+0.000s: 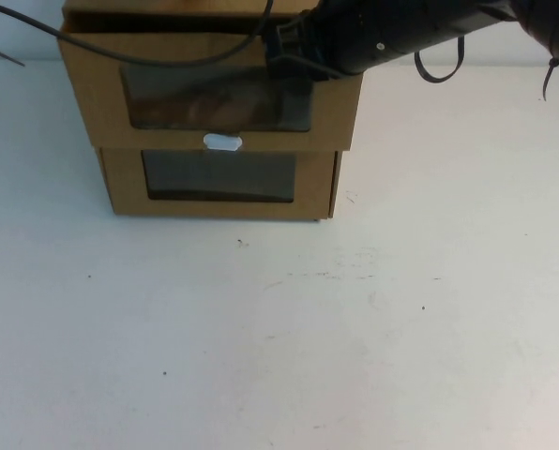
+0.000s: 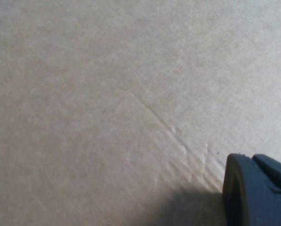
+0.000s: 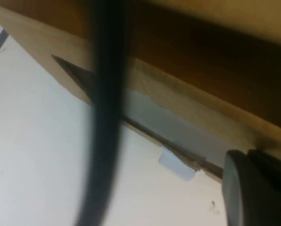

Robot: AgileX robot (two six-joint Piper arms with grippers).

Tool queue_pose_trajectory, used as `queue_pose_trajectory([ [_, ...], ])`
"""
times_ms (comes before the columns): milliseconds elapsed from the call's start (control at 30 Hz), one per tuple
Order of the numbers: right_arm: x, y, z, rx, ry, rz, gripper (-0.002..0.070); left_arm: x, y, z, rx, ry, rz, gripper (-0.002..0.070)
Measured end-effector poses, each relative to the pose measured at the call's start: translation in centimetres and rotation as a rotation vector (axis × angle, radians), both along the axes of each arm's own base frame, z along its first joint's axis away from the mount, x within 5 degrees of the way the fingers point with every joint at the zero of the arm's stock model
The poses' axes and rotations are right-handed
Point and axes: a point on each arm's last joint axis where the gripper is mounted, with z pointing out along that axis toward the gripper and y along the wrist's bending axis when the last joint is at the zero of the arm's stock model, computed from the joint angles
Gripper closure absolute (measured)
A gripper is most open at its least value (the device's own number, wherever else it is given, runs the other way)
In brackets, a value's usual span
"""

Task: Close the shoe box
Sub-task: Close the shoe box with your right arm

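The shoe box is the upper of two stacked brown cardboard boxes at the table's back. Its drawer front stands out over the lower box, with a clear window and a small white tab below it. My right gripper sits on the black arm at the drawer's top right edge. The right wrist view shows that gripper close to the drawer front, with the white tab beside it. My left gripper is hard up against plain cardboard and is hidden in the high view.
The lower matching box rests on the white table with its own window. Black cables run across the top box. One cable crosses the right wrist view.
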Motion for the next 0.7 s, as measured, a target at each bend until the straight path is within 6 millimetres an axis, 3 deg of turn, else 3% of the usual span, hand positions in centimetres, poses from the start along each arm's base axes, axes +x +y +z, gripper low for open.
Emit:
queue_pose_trajectory([
  [300, 3.0, 0.8, -0.6, 0.027, -0.036, -0.02, 0.0687, 0.0, 0.0, 0.0, -0.002, 0.0, -0.001, 0.068],
  [700, 4.4, 0.4, -1.3, 0.067, -0.013, -0.055, 0.0688, -0.1, -0.2, 0.1, -0.029, 0.009, -0.017, 0.068],
])
